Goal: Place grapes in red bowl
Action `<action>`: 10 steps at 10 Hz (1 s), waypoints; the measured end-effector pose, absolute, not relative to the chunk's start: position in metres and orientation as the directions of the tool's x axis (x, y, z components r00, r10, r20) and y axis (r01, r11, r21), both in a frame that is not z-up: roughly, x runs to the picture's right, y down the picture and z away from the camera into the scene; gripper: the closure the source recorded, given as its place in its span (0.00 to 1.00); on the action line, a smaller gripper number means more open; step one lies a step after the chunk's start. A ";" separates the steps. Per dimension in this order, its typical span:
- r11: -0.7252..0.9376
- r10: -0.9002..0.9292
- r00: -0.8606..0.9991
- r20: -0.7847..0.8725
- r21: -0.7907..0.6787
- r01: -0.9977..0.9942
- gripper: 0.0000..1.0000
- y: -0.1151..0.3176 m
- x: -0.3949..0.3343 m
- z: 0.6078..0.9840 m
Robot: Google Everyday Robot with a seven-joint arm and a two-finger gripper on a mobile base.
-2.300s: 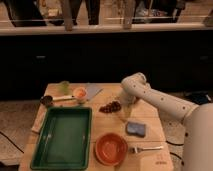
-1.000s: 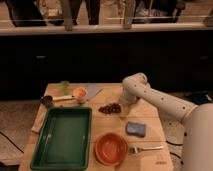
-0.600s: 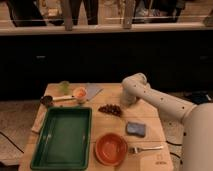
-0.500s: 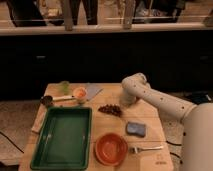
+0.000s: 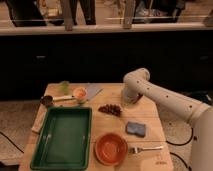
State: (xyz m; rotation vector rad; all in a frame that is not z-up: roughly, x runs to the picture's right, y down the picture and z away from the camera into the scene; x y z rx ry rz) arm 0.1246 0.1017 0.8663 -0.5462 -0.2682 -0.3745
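The grapes (image 5: pixel 110 109), a small dark reddish-brown cluster, lie on the wooden table (image 5: pixel 155 117) near its middle. The red bowl (image 5: pixel 111 148) stands empty at the front, just below the grapes. My gripper (image 5: pixel 130 98) hangs from the white arm (image 5: pixel 165 97), low over the table, just right of the grapes and a little behind them. It looks apart from the grapes and nothing shows in it.
A green tray (image 5: pixel 62 137) fills the left front. A blue sponge (image 5: pixel 136 129) and a fork (image 5: pixel 145 148) lie right of the red bowl. A small orange bowl (image 5: pixel 79 93), a green cup (image 5: pixel 64 86) and a dark scoop (image 5: pixel 47 100) stand at the back left.
The grapes have not moved. My gripper has risen a little, still to the right of them.
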 end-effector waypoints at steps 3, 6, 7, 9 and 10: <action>0.779 -0.264 0.902 0.342 -0.476 0.409 0.75 0.122 0.116 0.888; 0.776 -0.260 0.905 0.338 -0.484 0.404 0.42 0.126 0.117 0.890; 0.776 -0.264 0.905 0.334 -0.483 0.405 0.35 0.124 0.115 0.888; 0.773 -0.276 0.902 0.333 -0.480 0.414 0.21 0.124 0.112 0.885; 0.777 -0.282 0.900 0.332 -0.472 0.417 0.22 0.122 0.114 0.884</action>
